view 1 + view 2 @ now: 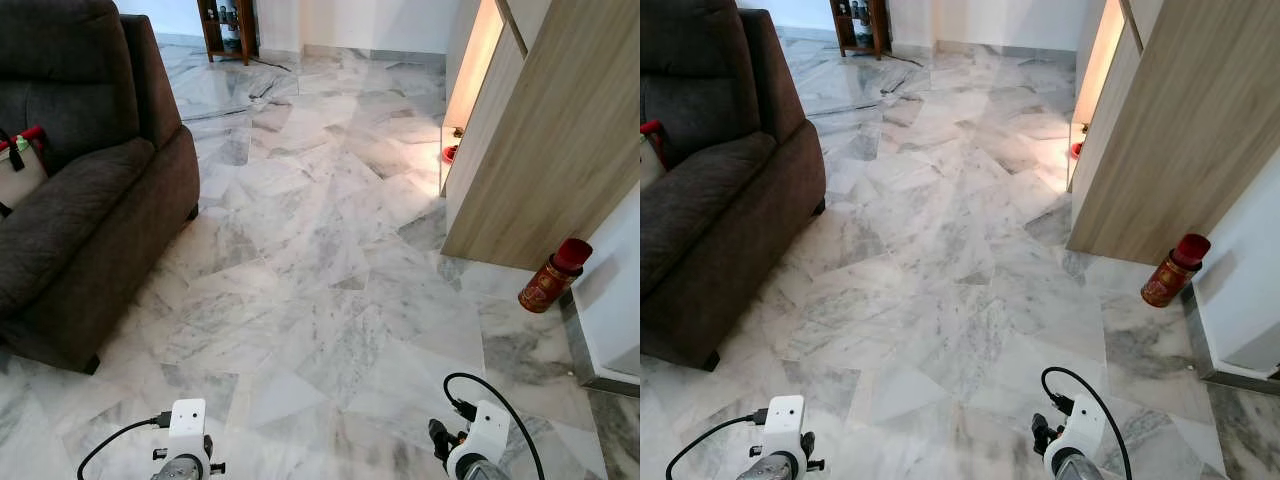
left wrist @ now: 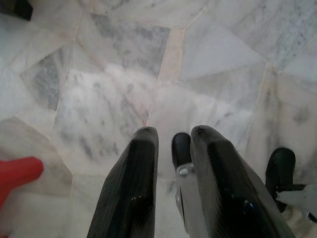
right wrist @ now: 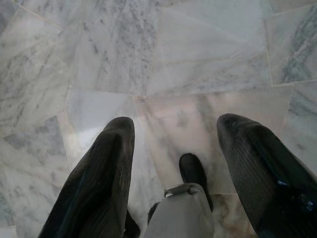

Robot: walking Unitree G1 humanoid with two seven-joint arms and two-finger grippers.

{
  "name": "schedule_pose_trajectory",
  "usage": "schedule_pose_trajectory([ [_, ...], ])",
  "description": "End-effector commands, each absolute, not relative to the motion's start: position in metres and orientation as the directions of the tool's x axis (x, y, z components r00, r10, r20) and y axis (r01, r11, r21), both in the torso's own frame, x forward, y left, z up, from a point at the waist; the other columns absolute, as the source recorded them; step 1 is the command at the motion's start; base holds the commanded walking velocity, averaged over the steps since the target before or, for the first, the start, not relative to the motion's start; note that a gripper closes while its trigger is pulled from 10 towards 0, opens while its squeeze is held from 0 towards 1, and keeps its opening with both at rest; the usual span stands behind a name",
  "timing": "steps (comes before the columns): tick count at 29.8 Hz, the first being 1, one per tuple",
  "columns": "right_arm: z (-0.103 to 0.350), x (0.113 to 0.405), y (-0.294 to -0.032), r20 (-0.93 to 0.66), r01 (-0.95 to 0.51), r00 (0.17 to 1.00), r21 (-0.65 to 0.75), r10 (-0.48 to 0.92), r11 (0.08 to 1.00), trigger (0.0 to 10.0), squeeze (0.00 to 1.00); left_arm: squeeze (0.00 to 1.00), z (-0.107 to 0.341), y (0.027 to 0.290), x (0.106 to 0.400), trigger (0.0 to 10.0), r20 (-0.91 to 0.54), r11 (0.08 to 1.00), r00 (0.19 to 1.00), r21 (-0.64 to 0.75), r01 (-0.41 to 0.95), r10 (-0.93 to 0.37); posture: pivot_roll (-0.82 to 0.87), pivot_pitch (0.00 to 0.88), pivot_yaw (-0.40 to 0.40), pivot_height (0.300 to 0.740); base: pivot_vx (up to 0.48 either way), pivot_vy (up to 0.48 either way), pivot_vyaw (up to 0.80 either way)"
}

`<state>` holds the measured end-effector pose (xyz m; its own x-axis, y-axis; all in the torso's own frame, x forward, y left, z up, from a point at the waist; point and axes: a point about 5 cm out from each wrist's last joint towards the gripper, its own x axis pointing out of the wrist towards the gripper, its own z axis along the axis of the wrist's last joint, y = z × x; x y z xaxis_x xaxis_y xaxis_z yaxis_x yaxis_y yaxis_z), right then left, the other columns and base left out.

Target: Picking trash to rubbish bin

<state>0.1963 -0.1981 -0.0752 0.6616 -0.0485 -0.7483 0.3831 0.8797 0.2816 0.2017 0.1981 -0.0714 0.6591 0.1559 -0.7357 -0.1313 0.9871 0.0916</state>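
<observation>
A red cylindrical can with a red cap [image 1: 553,275] stands on the marble floor at the right, against the corner between the wooden cabinet and a white wall. Both arms hang low at the bottom edge of the eye views, the left wrist [image 1: 186,450] and the right wrist [image 1: 476,445] well short of the can. My left gripper [image 2: 174,133] points down at the floor, its fingers a narrow gap apart with nothing between them. My right gripper [image 3: 176,124] also points at the floor, fingers wide apart and holding nothing.
A dark brown sofa [image 1: 90,190] fills the left side, with a bag [image 1: 20,165] on its seat. A tall wooden cabinet [image 1: 540,150] stands at the right with a lit niche behind it. A dark shelf [image 1: 228,25] stands far back. Something red [image 2: 17,173] lies near my left gripper.
</observation>
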Motion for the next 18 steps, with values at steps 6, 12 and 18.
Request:
schedule_pose_trajectory([
  [6,-0.0717,0.1995,-0.2055,-0.735,0.324,0.677,0.246,-0.042,0.913,10.0,0.00,0.00,-0.0753,0.1987,0.1943,10.0,-0.746,0.983,0.642,0.093,-0.159,0.175,-0.02,0.062,-0.047,0.740,0.000,0.000,0.19],
  [12,-0.0723,0.1976,-0.2084,-0.741,0.330,0.670,0.234,-0.052,0.915,10.0,0.00,0.00,-0.0777,0.1956,0.1902,10.0,-0.752,0.983,0.636,0.086,-0.163,0.172,-0.02,0.052,-0.056,0.740,0.000,0.000,0.80],
  [18,-0.0719,0.1983,-0.2083,-0.741,0.327,0.670,0.233,-0.051,0.916,10.0,0.00,0.00,-0.0793,0.1948,0.1873,10.0,-0.758,0.983,0.629,0.085,-0.165,0.171,-0.02,0.048,-0.059,0.740,0.000,0.000,0.80],
])
